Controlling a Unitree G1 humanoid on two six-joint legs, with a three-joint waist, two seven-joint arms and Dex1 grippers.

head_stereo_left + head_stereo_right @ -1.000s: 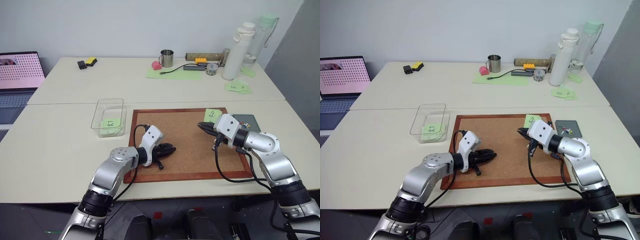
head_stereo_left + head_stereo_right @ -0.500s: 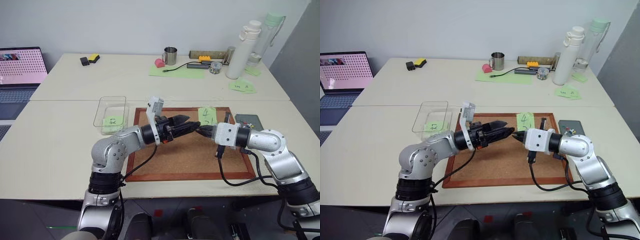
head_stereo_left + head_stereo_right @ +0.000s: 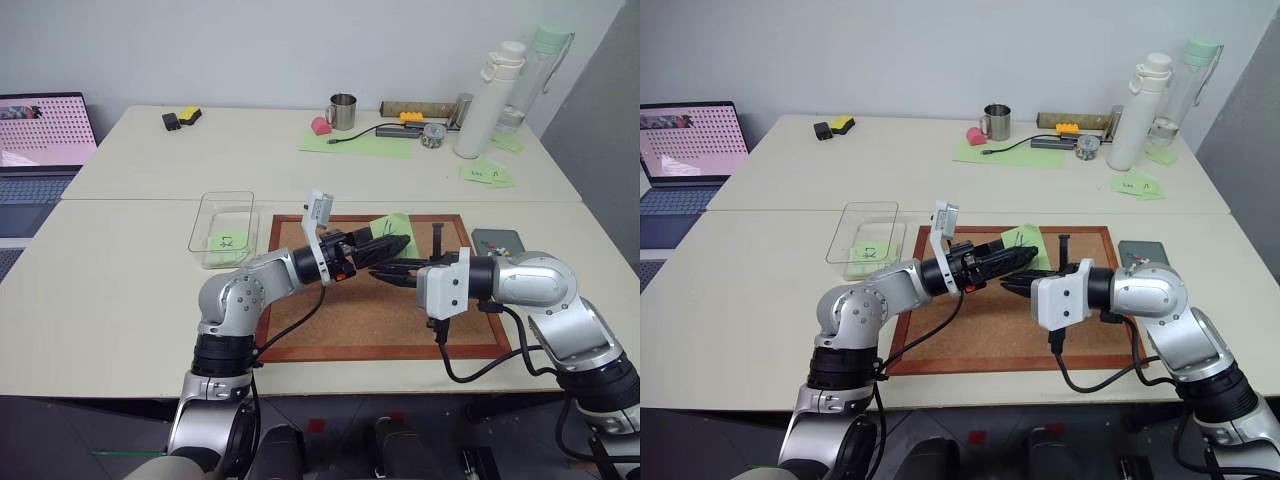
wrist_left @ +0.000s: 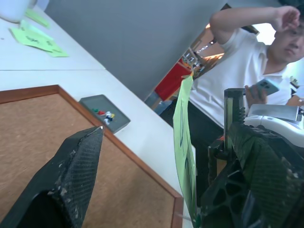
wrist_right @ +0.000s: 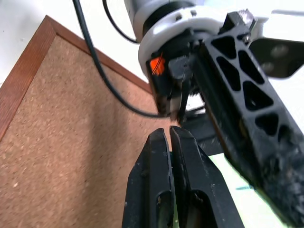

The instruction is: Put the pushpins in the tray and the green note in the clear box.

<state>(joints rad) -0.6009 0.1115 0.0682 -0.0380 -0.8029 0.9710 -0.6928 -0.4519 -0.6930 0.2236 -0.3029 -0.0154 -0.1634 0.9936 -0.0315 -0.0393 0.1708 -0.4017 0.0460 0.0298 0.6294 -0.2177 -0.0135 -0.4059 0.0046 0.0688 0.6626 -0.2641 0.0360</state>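
My right gripper (image 3: 378, 273) is shut on the lower edge of the green note (image 3: 397, 222) and holds it up, tilted, above the corkboard (image 3: 340, 320). My left gripper (image 3: 398, 243) is open, and in the left wrist view the note (image 4: 183, 137) stands edge-on between its two fingers (image 4: 76, 161). The clear box (image 3: 205, 215) sits left of the board, with another small green note (image 3: 226, 241) lying in it. The dark-grey tray (image 3: 505, 237) lies right of the board, and the pushpins (image 4: 103, 114) rest in it.
An open laptop (image 3: 45, 130) stands at the far left. At the back of the table are a metal mug (image 3: 341, 112), a pale-green sheet (image 3: 355, 145), a white bottle (image 3: 478, 100) and loose green notes (image 3: 482, 175). A person (image 4: 237, 71) stands beyond the table.
My left gripper rose off the corkboard, swung right and opened around the note. My right gripper already held the note above the board's far right part and carried it left.
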